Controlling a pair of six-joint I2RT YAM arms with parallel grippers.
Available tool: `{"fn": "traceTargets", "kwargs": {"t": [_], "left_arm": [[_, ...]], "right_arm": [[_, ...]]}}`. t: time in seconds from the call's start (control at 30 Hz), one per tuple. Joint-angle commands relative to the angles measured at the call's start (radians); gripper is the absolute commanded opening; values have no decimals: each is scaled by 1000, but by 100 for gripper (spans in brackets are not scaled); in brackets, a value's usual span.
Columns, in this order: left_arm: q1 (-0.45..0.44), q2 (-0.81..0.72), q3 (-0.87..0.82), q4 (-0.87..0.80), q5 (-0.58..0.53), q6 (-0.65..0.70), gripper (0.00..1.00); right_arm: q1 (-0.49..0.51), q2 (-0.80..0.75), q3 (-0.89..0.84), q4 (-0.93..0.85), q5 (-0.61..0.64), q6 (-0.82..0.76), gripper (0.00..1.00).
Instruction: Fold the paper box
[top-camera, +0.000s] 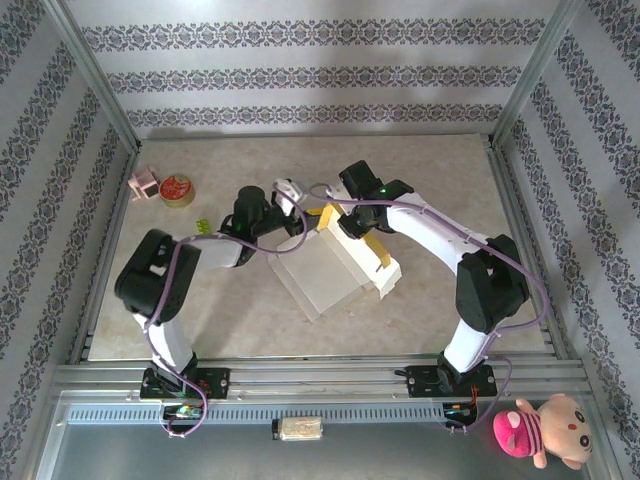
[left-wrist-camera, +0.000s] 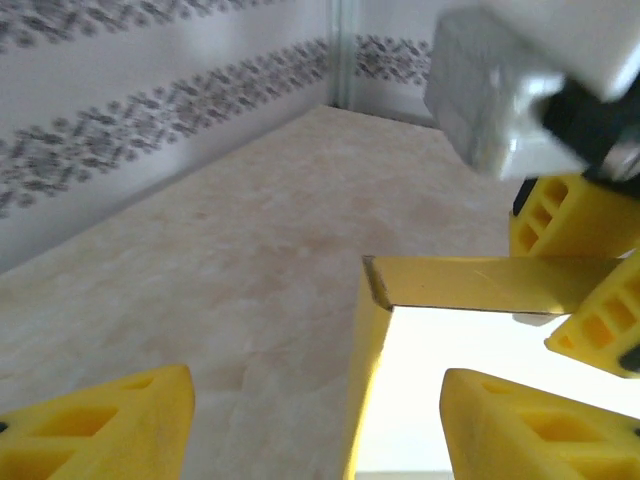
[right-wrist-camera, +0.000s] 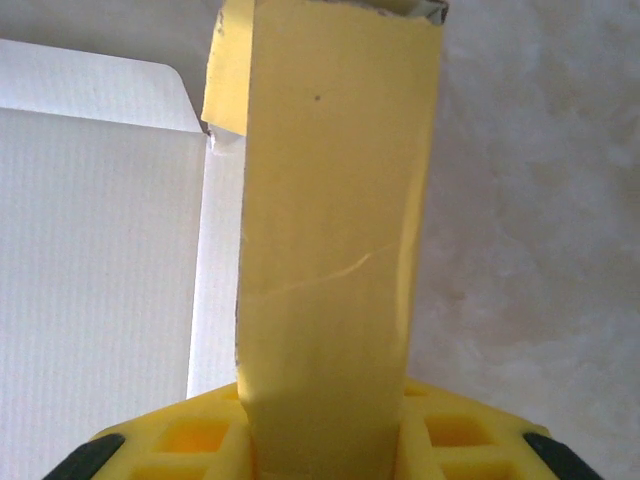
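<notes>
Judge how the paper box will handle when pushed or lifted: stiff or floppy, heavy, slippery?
Probably floppy: the paper box is thin sheet, and its yellow flap, pinched in the right tool, shows a crease line. Likely light, so a push may slide it across the smooth table rather than fold it.

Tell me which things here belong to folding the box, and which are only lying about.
For the job:
- paper box
- right end effector, shut on the box's yellow flap
- left end effector, open at the box's edge

Lying about:
- red tin
- small pink object beside the tin
- pink plush toy near the right arm's base
</notes>
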Motion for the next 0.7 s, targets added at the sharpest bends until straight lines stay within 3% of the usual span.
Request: {"fn": "traceTargets", "kwargs": {"t": [0.0, 0.2, 0.4, 0.53, 0.67], "left_arm": [[30, -102, -59, 15, -95, -107, 67], [56, -265, -15, -336, -251, -206, 68], [87, -360, 49, -598, -360, -235, 68], [132, -370, 88, -717, -336, -322, 69], [179, -356, 104, -750, -238, -461, 80]], "right_arm": [[13, -8, 33, -18, 104, -154, 29], [24, 21, 99, -16, 186, -404, 30], [79, 66, 125, -5, 182, -794, 31], [104, 96, 153, 25, 103, -946, 33], [114, 129, 203, 34, 49, -905, 41]]}}
